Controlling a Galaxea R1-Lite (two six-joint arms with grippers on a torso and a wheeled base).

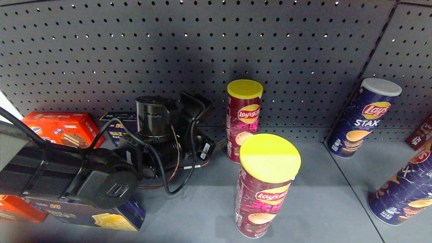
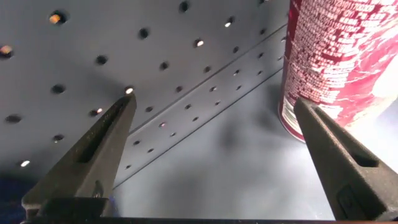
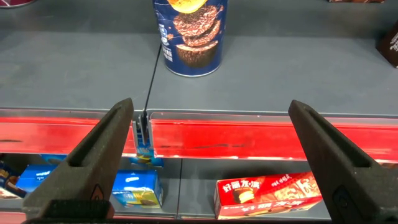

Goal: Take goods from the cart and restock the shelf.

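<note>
Chip cans are the goods here. The back red can (image 1: 243, 118) stands upright on the shelf (image 1: 189, 209), just beside the left gripper (image 2: 214, 102) and close to the pegboard wall (image 1: 202, 50). That gripper's fingers are spread wide with nothing between them. One finger lies next to the can (image 2: 336, 56), but I cannot tell whether it touches. The right gripper (image 3: 211, 106) is also spread and empty, hanging out in front of the shelf's red price rail (image 3: 249, 134).

Since the can stands free and the fingers are released, I judge the placing step to be about finished. The next move calls for drawing the left arm straight back out, keeping clear of the front red can (image 1: 266, 189), which stands nearer the shelf edge and close to the arm's way out. A brush could tip either tall can. After that, a fresh item would have to be fetched.

Counted in the head view:
- **Red cans:** two, both with yellow lids.
- **Blue cans:** two, a rear blue can (image 1: 364, 118) and a near blue can (image 1: 401, 195).
- **Boxes on the left:** four, a rear orange box (image 1: 64, 130), a near orange box (image 1: 17, 209) partly hidden by the arm, a rear dark blue box (image 1: 116, 126) and a near dark blue box (image 1: 101, 216).
- **Other:** a dark red pack (image 1: 420, 135) pokes in at the right edge.
</note>
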